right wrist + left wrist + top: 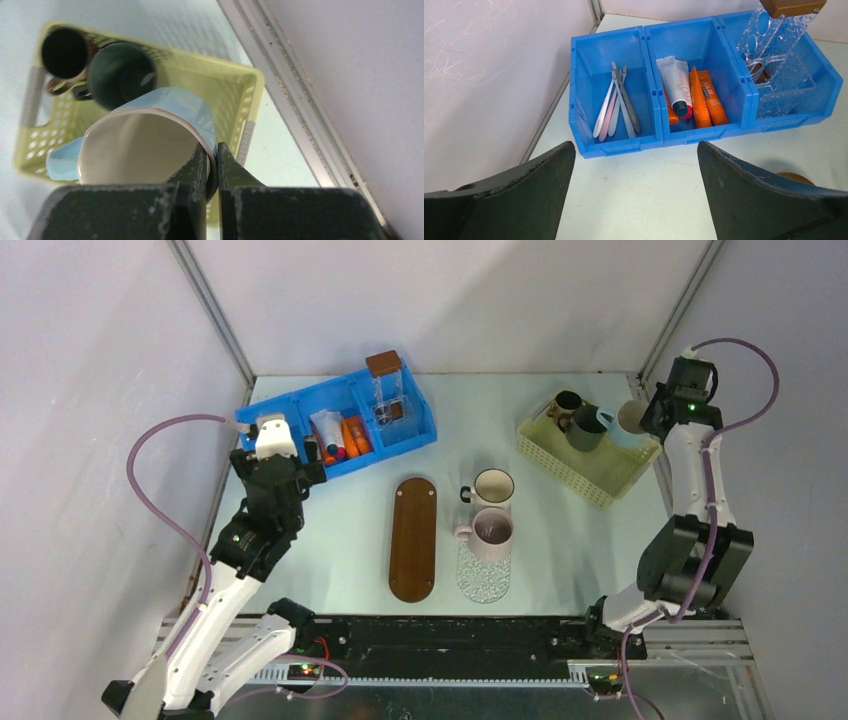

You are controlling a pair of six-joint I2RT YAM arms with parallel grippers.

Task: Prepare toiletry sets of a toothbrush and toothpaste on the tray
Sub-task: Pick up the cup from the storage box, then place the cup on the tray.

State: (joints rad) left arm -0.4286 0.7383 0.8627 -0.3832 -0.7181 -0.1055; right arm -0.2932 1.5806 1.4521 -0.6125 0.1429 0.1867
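Several toothbrushes point(616, 102) and, in the neighbouring compartment, toothpaste tubes point(706, 97) lie in the blue bin point(606, 35) before the open left hand point(635, 146), while the right hand point(212, 150) pinches the pale blue mug point(170, 102) by its rim only, so it may slip.

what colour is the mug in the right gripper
Light blue mug, cream inside; right wrist view shows it best.

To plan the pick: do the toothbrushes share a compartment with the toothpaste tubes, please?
No, the toothbrushes fill one compartment, the toothpaste tubes its neighbour.
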